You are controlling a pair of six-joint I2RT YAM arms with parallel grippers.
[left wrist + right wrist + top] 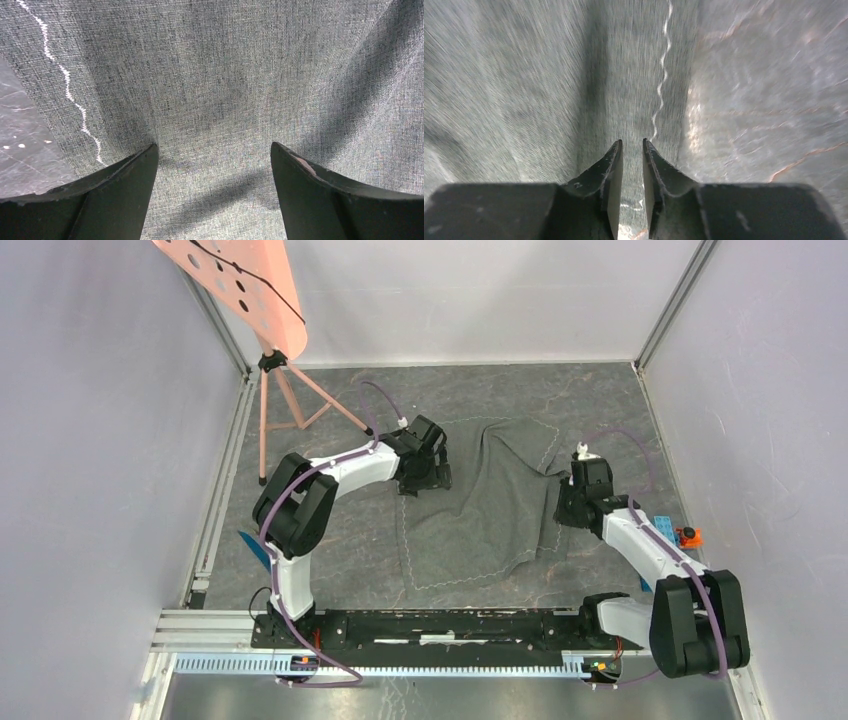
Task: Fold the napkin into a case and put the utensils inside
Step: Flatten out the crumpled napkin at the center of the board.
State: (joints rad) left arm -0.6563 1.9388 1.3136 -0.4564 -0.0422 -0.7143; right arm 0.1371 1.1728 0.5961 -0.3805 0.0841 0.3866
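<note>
Creased dark grey woven napkin (490,505) w/ white-stitched hem (663,75) lay long axis 1–7 o'clock. My L gripper (214,145) gaped wide over it; R gripper (632,141) near-closed at hem, grip unclear.

napkin (490,510): dark grey, fine woven fleck, pale wavy hem stitching.
floor (340,540): slate grey, lighter veining, faint reddish streaks.
stand panel (240,285): salmon pink, dark round holes.
block (665,528), right edge: blue, with orange part.

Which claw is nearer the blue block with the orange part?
Right. The right claw sits at the napkin's right hem, a little left of the block; the left claw is beyond, at the napkin's left edge.
</note>
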